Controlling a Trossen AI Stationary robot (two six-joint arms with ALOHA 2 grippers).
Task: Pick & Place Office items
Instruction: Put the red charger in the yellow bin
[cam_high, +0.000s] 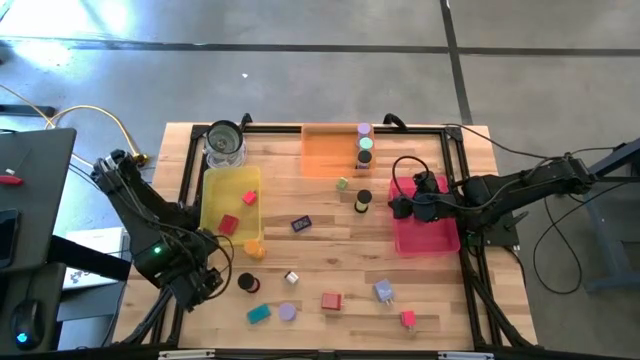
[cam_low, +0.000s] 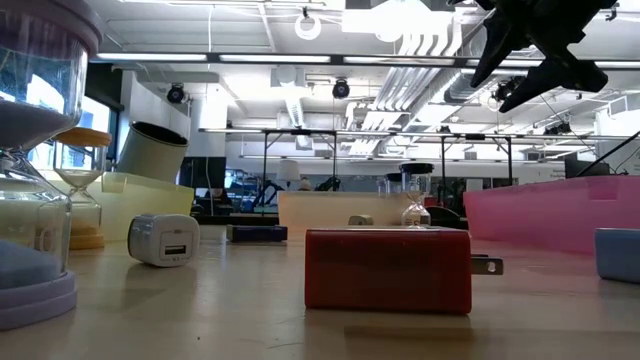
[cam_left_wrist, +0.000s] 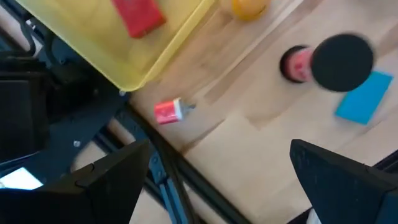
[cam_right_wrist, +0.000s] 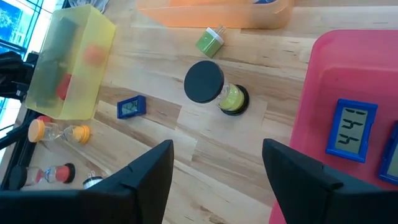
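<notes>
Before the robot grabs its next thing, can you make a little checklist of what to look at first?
1. Right gripper jaws open and empty: ok, nothing sits between them in the right wrist view.
2. Something close to grab: ok, the black-capped green sand timer stands just ahead of the right gripper, with bare wood around it.
3. Room in the pink tray: ok, a blue clock lies in it, and pink floor shows beside it.
4. Left gripper out of the way: ok, it is moving, open, over the table's front left part.
5. Red block within reach: cannot tell.
</notes>
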